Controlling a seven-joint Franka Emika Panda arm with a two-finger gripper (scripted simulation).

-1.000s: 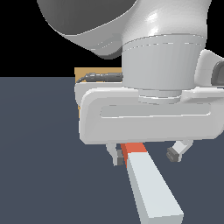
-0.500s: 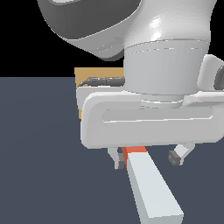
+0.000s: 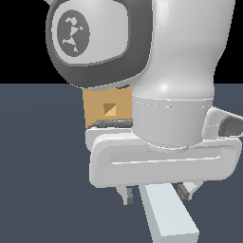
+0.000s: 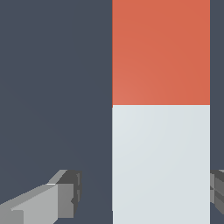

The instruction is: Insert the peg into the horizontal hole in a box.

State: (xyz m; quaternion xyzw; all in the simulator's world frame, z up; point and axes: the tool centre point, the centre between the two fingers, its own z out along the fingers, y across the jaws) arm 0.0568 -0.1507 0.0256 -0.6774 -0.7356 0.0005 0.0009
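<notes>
Currently the peg (image 3: 168, 213) is seen flat on the floor (image 3: 42, 166) between the gripper (image 3: 154, 192) fingers, jaws wide, untouched. Beyond, at 11 o'clock from it, the box (image 3: 97, 110) is seen, its hole (image 3: 110, 109) facing the camera.

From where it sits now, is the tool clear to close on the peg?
Probably yes. The tool is open, one finger on each side of the peg, with a gap showing beside that finger and only bare floor between.
</notes>
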